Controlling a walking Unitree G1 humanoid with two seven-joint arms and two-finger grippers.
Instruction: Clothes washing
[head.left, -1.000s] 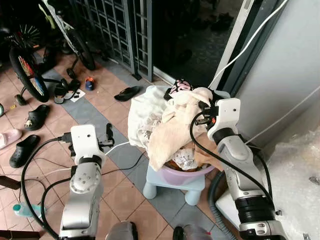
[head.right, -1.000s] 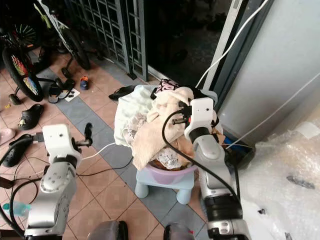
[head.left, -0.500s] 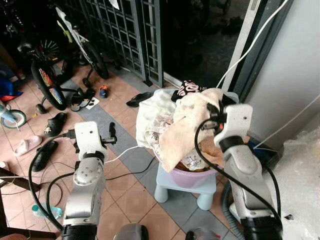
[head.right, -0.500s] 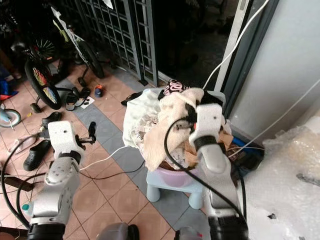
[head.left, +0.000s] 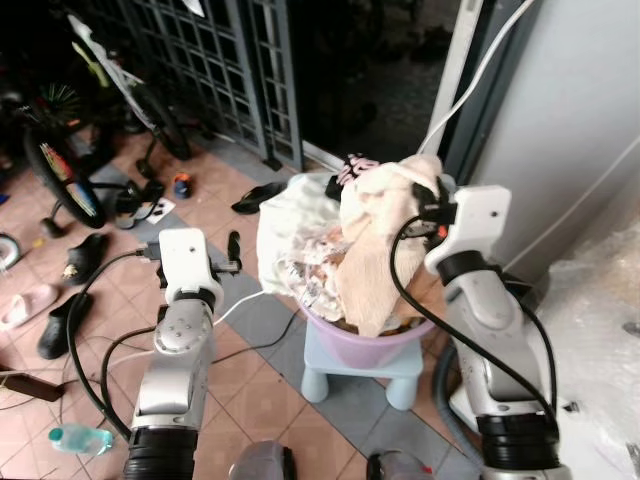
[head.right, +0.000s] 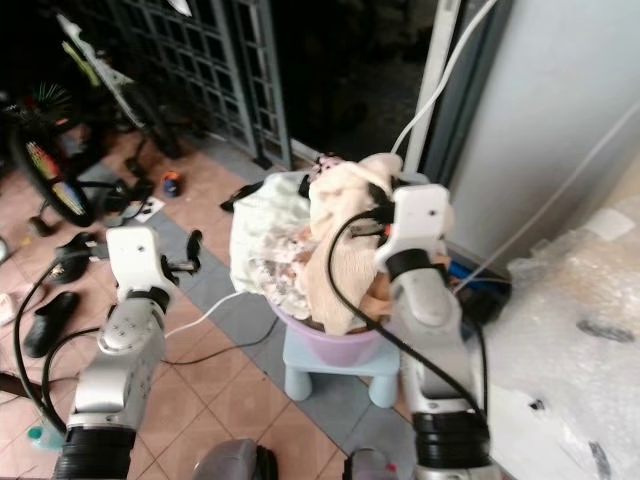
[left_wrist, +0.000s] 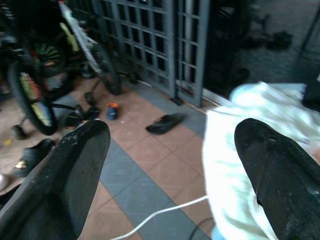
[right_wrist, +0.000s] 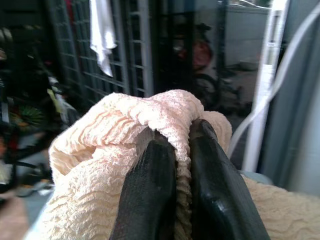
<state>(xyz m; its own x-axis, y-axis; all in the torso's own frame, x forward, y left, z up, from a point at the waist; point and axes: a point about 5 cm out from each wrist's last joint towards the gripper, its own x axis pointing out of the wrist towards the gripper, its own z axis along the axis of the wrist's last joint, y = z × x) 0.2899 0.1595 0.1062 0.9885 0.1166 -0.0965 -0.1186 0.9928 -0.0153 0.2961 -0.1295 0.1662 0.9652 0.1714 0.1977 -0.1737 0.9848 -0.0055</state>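
A purple basin (head.left: 375, 338) heaped with laundry stands on a light blue stool (head.left: 352, 368). My right gripper (right_wrist: 180, 165) is shut on a cream ribbed cloth (head.left: 375, 260), lifted above the heap so that it hangs down over the basin. White lacy clothes (head.left: 295, 230) spill over the basin's left rim, and a black patterned piece (head.left: 352, 168) sits at the back. My left gripper (left_wrist: 170, 145) is open and holds nothing, left of the basin above the tiled floor, with the white cloth (left_wrist: 240, 150) just to its right.
Bicycles (head.left: 60, 160) and a metal gate (head.left: 220, 60) stand at the back left. Sandals (head.left: 258, 195) and shoes (head.left: 85, 255) lie scattered on the tiles. A white cable (head.left: 240, 305) crosses the floor. A grey wall (head.left: 570, 130) and bubble wrap (head.left: 600, 330) are on the right.
My right gripper has raised the cream cloth higher above the basin. The camera has shifted; the left arm stays held out beside the basin.
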